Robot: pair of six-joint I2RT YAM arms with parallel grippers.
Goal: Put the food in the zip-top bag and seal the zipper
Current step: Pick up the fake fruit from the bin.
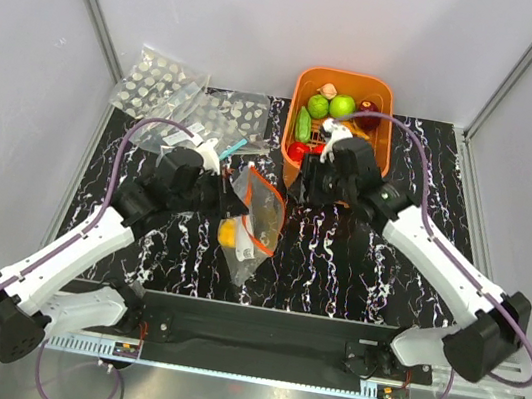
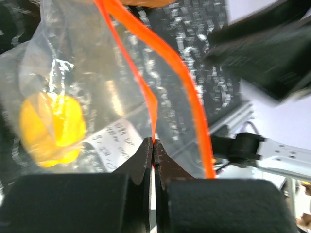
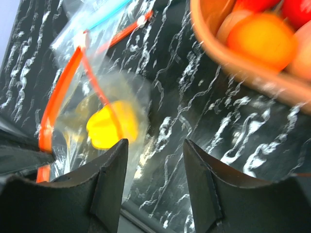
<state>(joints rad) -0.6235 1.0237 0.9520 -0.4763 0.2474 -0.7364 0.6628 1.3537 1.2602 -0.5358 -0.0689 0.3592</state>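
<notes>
The clear zip-top bag (image 1: 254,223) stands on the black marbled mat with its mouth held open. My left gripper (image 1: 226,196) is shut on the red-orange zipper (image 2: 182,73) strip, pinched at the fingertips (image 2: 154,141). One yellow food piece (image 1: 228,233) lies inside the bag (image 2: 82,63). More food sits in the orange basket (image 1: 346,75): green apples (image 1: 342,105), a cucumber (image 1: 304,125) and red pieces (image 1: 368,109). My right gripper (image 1: 301,183) hangs between bag and basket, open, with only mat between its jaws (image 3: 155,141).
Two clear bags dotted with white spots (image 1: 163,82) lie at the back left, and a blue-stripped bag (image 1: 239,145) lies behind the held bag. The basket's rim (image 3: 233,68) is close to the right gripper's far side. White walls and metal posts enclose the mat.
</notes>
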